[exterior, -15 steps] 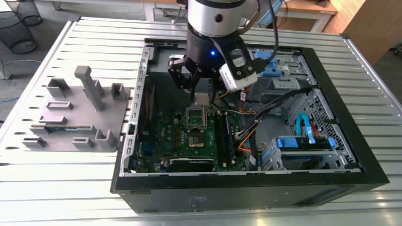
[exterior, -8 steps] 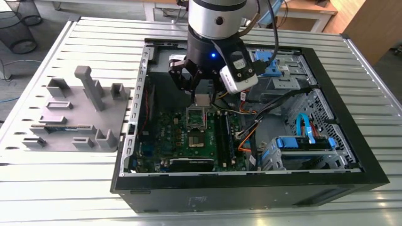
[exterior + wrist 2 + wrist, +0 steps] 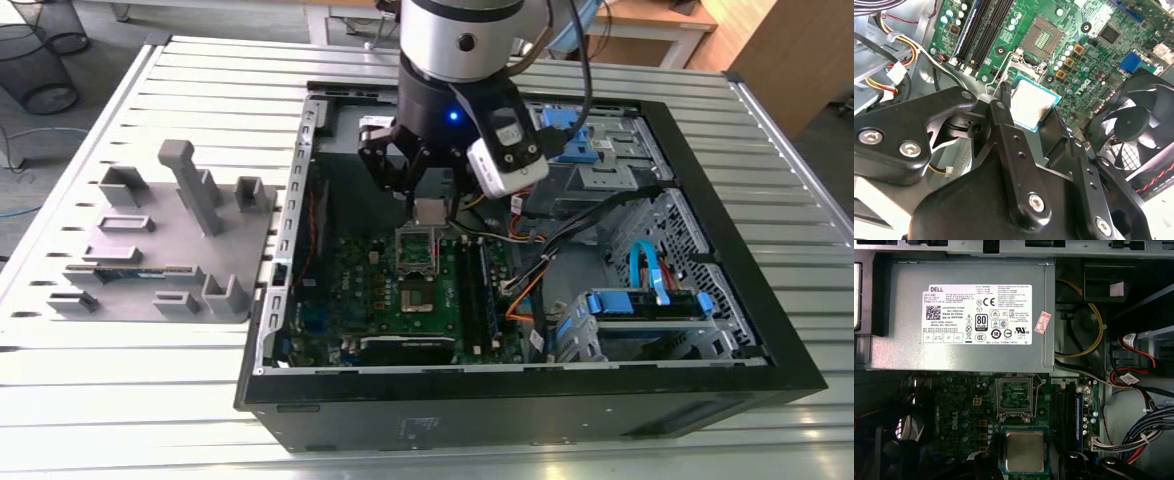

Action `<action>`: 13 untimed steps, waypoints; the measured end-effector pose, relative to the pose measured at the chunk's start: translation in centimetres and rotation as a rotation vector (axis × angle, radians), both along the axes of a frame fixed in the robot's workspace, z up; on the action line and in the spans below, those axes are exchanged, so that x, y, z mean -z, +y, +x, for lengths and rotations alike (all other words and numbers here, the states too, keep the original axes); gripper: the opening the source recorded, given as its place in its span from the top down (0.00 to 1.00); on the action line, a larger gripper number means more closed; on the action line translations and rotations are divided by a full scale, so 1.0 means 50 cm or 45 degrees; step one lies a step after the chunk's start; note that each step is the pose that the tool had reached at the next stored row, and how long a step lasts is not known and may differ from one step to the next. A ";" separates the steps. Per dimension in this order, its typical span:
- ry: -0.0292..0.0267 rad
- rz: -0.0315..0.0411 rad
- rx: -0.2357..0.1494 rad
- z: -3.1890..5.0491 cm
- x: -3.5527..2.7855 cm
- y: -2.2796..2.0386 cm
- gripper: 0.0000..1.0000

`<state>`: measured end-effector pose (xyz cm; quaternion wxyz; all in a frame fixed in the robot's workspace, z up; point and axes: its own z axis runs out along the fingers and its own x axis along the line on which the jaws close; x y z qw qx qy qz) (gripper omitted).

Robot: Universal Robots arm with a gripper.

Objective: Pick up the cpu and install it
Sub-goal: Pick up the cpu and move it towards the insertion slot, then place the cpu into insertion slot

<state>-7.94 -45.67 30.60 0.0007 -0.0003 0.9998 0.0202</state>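
Gripper [image 3: 429,203] fingers [image 3: 1004,97] are clamped on opposite edges of the cpu [image 3: 1032,104]. Chip is held flat in the air just beside the open socket [image 3: 1043,37], over the motherboard [image 3: 1094,45], not seated.

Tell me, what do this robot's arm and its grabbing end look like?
The arm is a thick silver-grey tube ending in a black wrist with a small blue light. A white box is fixed to its side, and a black cable hangs beside it. The gripper is black, its fingers flat jointed metal bars pinned with silver bolts.
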 end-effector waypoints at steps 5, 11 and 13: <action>-0.0003 0.0006 0.000 0.000 -0.002 0.0001 0.53; -0.0001 0.0002 0.000 0.000 -0.003 0.0000 0.53; -0.0001 0.0001 0.000 0.000 -0.005 0.0000 0.53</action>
